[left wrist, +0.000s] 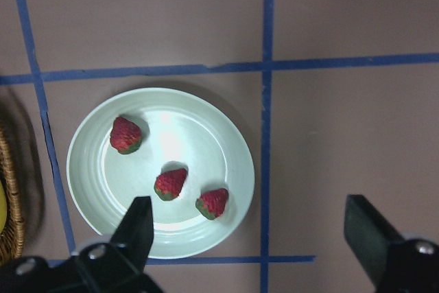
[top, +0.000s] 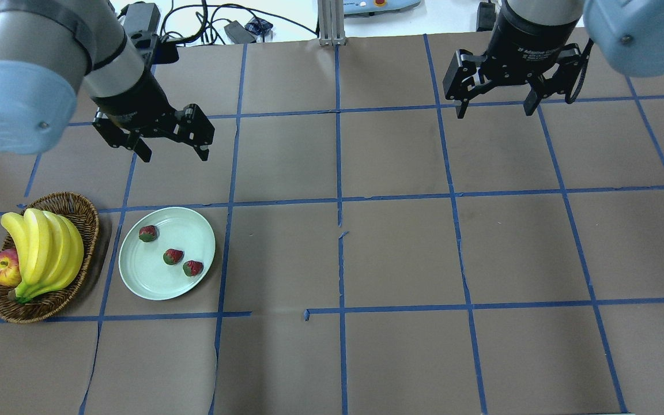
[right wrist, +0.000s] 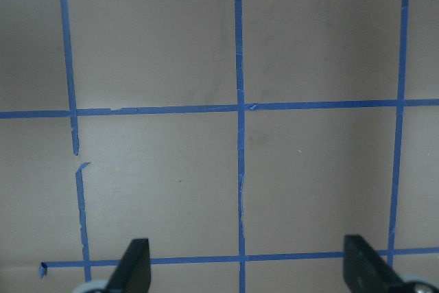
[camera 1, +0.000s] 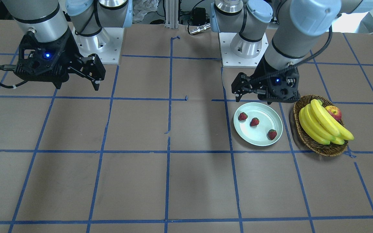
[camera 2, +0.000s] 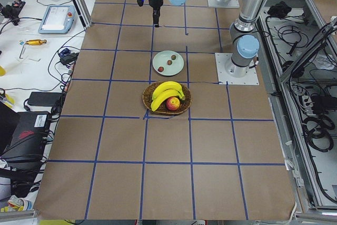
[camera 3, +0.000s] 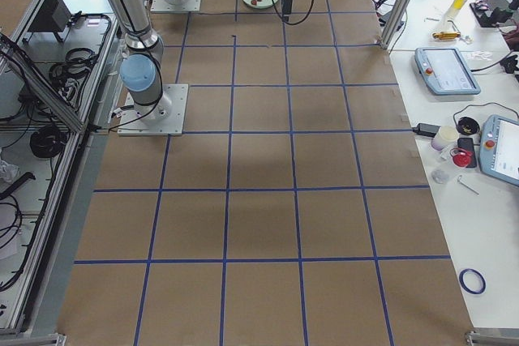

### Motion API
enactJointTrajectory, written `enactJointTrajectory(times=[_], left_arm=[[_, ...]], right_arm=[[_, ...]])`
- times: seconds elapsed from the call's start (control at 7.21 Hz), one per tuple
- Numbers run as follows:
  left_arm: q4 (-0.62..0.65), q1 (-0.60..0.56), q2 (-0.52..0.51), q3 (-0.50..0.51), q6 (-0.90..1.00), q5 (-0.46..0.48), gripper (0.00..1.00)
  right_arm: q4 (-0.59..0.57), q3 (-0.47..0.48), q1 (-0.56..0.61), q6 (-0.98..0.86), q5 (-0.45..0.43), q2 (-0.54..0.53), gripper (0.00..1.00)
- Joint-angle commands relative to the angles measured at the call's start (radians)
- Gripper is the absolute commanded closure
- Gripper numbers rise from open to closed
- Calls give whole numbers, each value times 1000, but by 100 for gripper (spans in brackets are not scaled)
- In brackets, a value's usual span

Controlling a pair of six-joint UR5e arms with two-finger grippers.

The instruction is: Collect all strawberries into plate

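Note:
Three strawberries lie on the pale mint-green plate point(top: 189, 228): one point(top: 147, 233) at its far left, one point(top: 173, 256) in the middle, one point(top: 193, 268) nearer the robot. They also show in the front view point(camera 1: 243, 116) point(camera 1: 254, 122) point(camera 1: 272, 134) and in the left wrist view point(left wrist: 126, 135) point(left wrist: 171, 184) point(left wrist: 213, 202). My left gripper point(top: 175, 155) is open and empty, raised above the table just beyond the plate point(left wrist: 199, 135). My right gripper point(top: 494, 110) is open and empty, high over bare table at the far right.
A brown wicker basket point(top: 80, 208) stands left of the plate and holds a bunch of bananas point(top: 44, 248) and a red-yellow apple point(top: 3, 268). The table is brown paper with a blue tape grid. The arm bases point(camera 1: 244, 48) stand at the robot's edge.

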Motion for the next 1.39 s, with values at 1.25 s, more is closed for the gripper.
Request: enactJointTrajectory(times=[1.25], left_arm=[[20, 0, 79, 7, -13, 98, 2]], right_arm=[[8, -61, -33, 10, 44, -8, 0]])
